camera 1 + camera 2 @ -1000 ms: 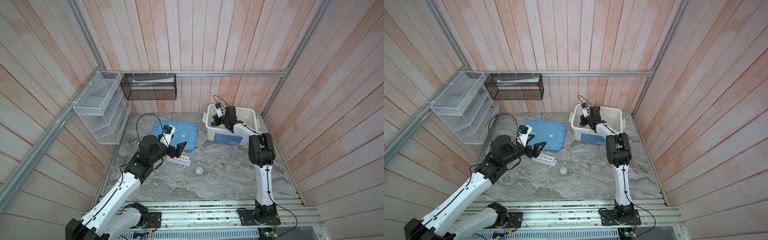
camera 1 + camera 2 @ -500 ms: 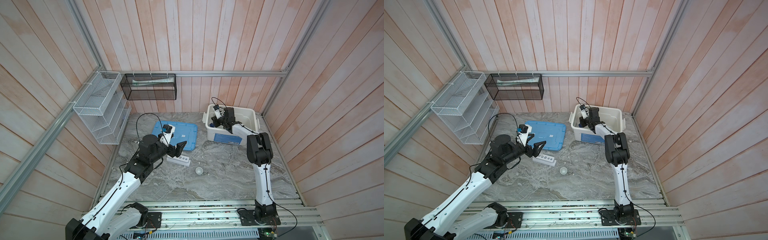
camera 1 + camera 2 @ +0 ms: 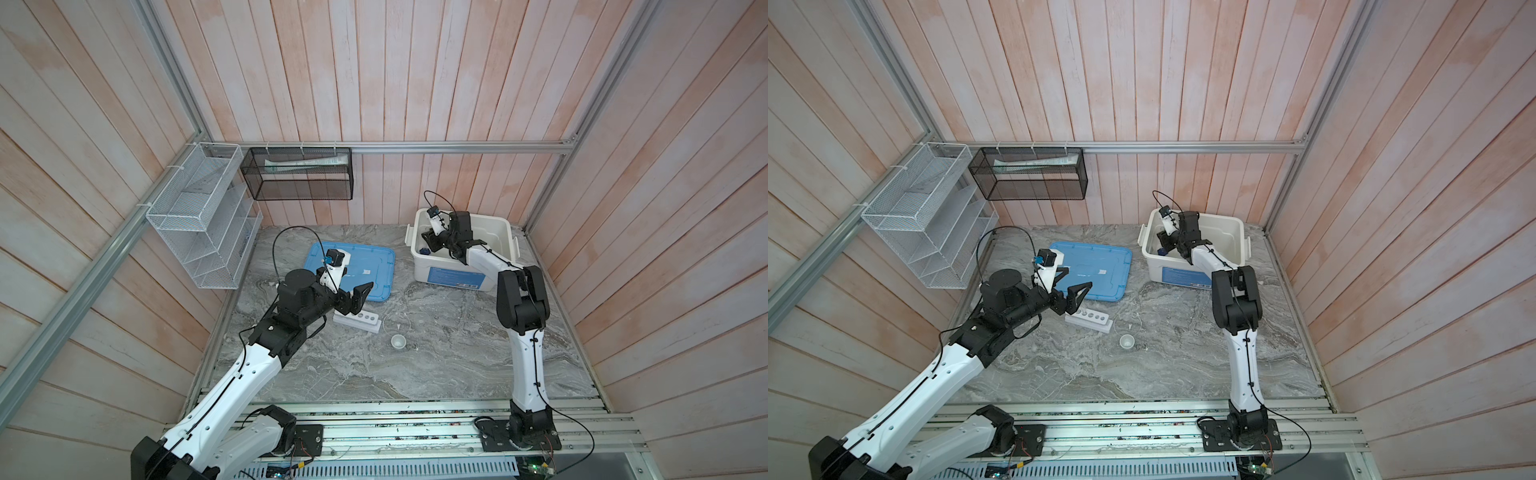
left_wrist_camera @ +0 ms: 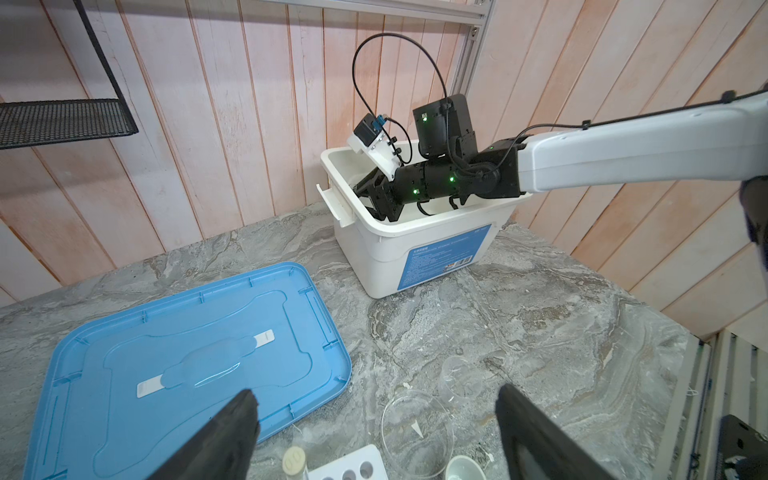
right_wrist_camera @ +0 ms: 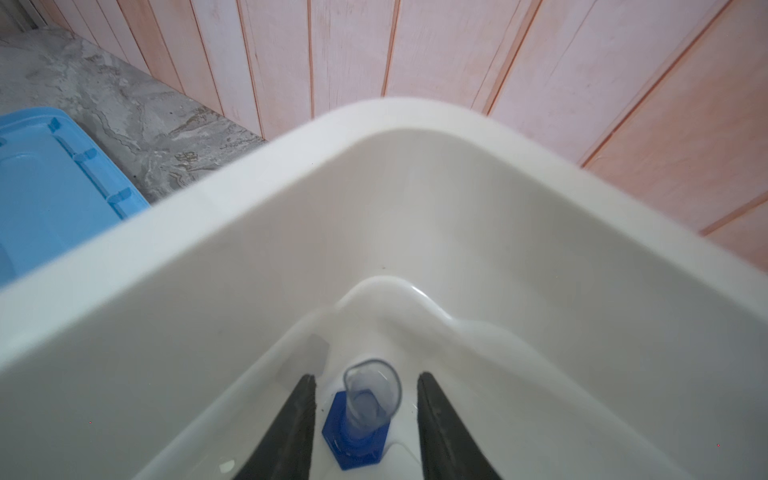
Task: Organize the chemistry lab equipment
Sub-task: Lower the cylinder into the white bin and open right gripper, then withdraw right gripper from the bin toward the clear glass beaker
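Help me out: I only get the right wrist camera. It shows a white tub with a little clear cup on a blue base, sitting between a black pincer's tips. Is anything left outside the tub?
Observer: Yes. A white rack with a row of holes lies on the marble table, just off the blue lid.
Visitor: Anything else loose out there?
Observer: A small white dish sits on the table near the rack, not touching it.
Visitor: And what is the other arm doing?
Observer: Its left pincer hangs open over the rack, holding nothing.
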`<state>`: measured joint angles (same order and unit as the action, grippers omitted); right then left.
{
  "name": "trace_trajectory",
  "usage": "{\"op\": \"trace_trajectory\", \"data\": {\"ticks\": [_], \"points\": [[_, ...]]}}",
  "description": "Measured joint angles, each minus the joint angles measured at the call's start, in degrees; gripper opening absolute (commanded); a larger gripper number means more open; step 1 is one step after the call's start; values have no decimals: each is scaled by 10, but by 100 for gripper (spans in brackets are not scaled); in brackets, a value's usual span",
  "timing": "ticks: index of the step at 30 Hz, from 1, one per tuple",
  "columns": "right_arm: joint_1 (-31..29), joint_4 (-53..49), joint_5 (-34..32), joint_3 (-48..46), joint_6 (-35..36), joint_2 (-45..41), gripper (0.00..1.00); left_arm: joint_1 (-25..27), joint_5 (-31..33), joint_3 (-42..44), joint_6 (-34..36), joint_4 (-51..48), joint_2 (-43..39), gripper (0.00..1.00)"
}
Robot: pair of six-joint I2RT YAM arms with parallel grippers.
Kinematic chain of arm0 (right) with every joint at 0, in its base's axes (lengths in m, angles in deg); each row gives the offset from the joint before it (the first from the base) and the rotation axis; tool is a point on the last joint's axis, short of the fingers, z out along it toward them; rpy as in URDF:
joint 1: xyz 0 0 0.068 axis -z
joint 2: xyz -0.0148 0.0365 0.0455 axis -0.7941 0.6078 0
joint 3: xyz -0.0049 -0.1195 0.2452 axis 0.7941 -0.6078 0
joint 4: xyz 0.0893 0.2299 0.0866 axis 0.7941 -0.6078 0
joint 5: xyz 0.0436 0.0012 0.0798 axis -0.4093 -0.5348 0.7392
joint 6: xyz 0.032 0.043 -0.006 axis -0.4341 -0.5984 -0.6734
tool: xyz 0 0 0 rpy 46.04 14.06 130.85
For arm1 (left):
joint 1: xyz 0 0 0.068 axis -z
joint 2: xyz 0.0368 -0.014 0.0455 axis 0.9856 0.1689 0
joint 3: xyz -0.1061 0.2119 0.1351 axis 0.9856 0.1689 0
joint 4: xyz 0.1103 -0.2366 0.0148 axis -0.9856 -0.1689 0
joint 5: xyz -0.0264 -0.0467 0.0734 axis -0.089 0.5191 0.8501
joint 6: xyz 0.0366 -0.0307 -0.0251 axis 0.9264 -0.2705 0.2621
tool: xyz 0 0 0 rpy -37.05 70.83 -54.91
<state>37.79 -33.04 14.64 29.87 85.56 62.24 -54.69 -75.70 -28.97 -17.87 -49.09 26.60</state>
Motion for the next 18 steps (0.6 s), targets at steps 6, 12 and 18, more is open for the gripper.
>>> {"op": "trace_trajectory", "data": {"ticks": [6,12,18], "points": [[4,-4,-7,0,0,-94,43,0,0,0,4,1,-17,91],[7,-2,-16,-21,-5,-208,43,0,-5,0,10,3,-29,91],[5,-14,-37,-124,-24,-333,44,0,-12,6,15,15,-31,91]]}}
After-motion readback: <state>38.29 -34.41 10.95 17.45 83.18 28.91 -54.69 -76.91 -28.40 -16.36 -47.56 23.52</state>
